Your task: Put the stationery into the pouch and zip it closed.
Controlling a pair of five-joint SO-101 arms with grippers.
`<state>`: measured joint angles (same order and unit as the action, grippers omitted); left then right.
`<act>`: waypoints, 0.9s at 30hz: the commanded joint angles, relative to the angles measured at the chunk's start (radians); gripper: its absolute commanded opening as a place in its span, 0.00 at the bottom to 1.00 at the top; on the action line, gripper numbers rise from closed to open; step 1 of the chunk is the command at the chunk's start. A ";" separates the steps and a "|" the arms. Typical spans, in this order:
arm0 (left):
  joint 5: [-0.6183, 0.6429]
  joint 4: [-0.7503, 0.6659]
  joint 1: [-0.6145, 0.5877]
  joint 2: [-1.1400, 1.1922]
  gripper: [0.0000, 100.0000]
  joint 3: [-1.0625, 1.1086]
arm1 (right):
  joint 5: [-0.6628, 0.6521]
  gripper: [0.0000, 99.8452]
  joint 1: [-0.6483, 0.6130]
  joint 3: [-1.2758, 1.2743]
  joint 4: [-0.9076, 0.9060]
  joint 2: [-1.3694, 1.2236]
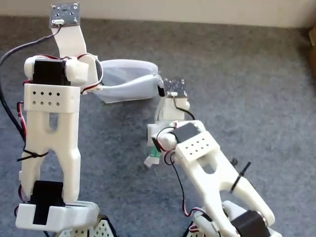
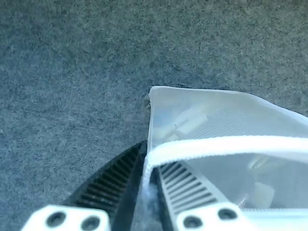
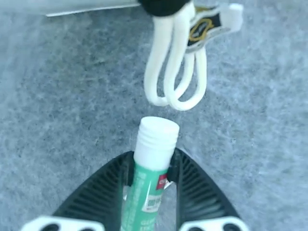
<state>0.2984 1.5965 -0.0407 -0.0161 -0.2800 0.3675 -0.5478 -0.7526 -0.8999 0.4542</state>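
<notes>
A translucent white pouch [image 1: 126, 79] lies open on the grey carpet, its mouth held up. My left gripper [image 2: 147, 155] is shut on the pouch's [image 2: 216, 125] rim at one end; in the high view that gripper [image 1: 98, 86] sits at the pouch's left end. My right gripper [image 3: 151, 159] is shut on a green glue stick [image 3: 149, 163] with a white cap, which points toward the pouch's white strap loops [image 3: 173, 72]. From above, the glue stick [image 1: 154, 157] shows under the right arm, short of the pouch's near right end. Faint shapes lie inside the pouch.
Grey carpet [image 1: 256, 84] covers the whole work area, open to the right and behind the pouch. A dark tag [image 3: 204, 26] hangs by the strap loops. The left arm's cables [image 1: 12, 54] trail along the left edge.
</notes>
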 commanded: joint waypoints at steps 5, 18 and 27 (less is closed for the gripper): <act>0.005 -0.011 -0.015 0.018 0.01 0.025 | -0.080 0.02 0.013 -0.067 -0.002 0.211; 0.005 -0.009 -0.015 0.019 0.01 0.025 | -0.094 0.02 0.013 -0.495 0.424 0.670; 0.005 -0.009 -0.015 0.019 0.01 0.025 | -0.094 0.02 0.008 -0.636 0.539 0.940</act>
<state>0.2984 1.5934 -0.0407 -0.0161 -0.2785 0.2877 -0.5478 -1.3970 -0.3997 1.3103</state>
